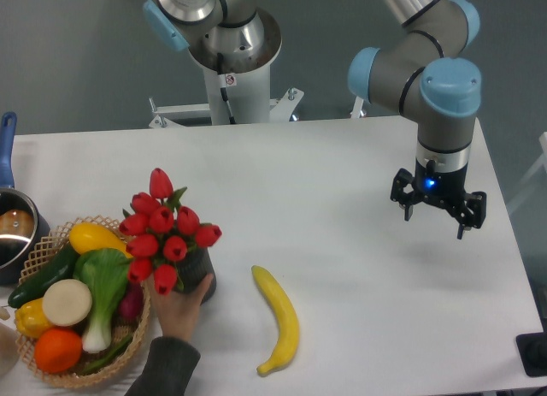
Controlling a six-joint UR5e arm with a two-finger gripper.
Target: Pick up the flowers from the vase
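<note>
The flowers, a bunch of red tulip buds with green leaves, stand in the dark grey vase at the left of the white table. A person's hand holds the vase from the front. My gripper hangs open and empty above the right side of the table, far to the right of the flowers. Most of the vase is hidden behind the blooms and the hand.
A wicker basket of vegetables and fruit stands right beside the vase on its left. A blue-handled pot sits at the left edge. A yellow banana lies right of the vase. The robot base is at the back.
</note>
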